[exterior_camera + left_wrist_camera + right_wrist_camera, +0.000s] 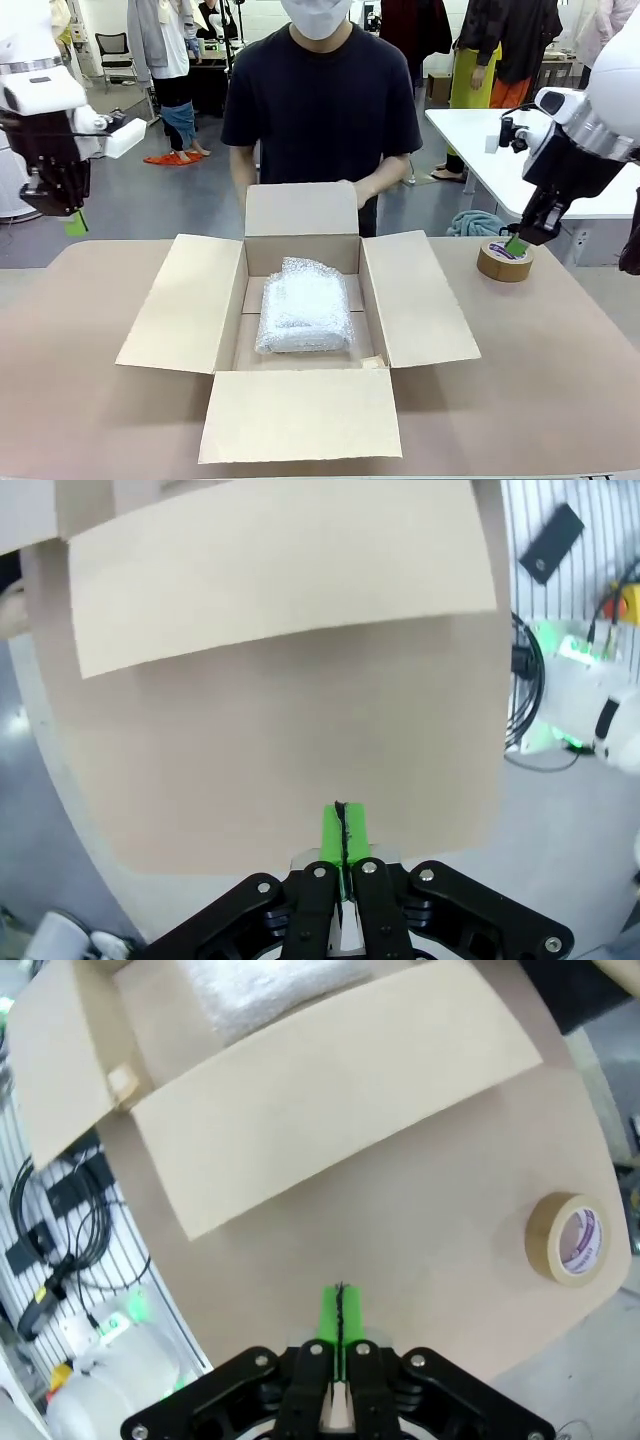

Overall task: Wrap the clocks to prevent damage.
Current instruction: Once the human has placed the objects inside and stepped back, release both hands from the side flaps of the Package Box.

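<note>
Open cardboard box (180,300) is sitting mid-table (80,400), all four flaps folded out. A bubble-wrapped bundle (305,308) is lying flat on the box floor, roughly centred. What is under the wrap can't be told. The person is standing at the far side with one hand (355,188) resting at the top edge of the upright far flap. Left gripper (75,222) is hanging raised off the table's left edge, well apart from the box. Its green pads are pressing flat together with nothing between them, which is clear in the left wrist view. Right gripper (515,243) is hovering over the table's right side near the brown tape roll (505,260), also pinched fully together and holding nothing. In the right wrist view the roll is lying flat on the table off to one side, apart from the fingers.
</note>
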You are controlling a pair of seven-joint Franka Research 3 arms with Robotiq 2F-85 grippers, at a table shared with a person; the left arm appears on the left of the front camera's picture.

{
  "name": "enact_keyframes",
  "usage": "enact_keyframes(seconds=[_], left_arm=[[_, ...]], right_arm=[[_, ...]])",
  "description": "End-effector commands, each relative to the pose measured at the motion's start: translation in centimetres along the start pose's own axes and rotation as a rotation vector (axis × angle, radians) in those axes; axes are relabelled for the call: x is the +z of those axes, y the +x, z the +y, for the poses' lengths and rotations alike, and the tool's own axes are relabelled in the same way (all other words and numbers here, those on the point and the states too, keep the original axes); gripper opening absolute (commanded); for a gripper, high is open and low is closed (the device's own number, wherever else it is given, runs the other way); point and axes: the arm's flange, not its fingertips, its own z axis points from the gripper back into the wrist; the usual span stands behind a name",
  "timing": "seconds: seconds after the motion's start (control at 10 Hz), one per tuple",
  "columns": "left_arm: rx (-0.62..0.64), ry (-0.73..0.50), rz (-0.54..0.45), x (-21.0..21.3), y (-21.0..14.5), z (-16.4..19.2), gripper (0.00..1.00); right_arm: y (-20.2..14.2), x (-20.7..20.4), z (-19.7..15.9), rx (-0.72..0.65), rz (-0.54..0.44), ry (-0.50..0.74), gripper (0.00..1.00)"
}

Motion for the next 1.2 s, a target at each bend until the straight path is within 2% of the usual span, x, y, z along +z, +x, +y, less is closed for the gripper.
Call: enact_keyframes(seconds=[0.0,0.3,1.1], left_arm=[[-0.092,0.002,0.031,0.4,-0.7,0.7,0.00],[-0.096,0.019,-0.010,-0.6,-0.7,0.3,0.00],[-0.093,0.000,0.007,0.0,-0.5,0.2,0.00]], right_arm=[[-0.9,0.5,-1.1,0.083,-0.009,0.059,0.01],[-1.6,-0.4,-1.6,0.135,-0.001,0.076,0.01],[-1.5,-0.2,-0.8,0.120,0.006,0.056,0.01]])
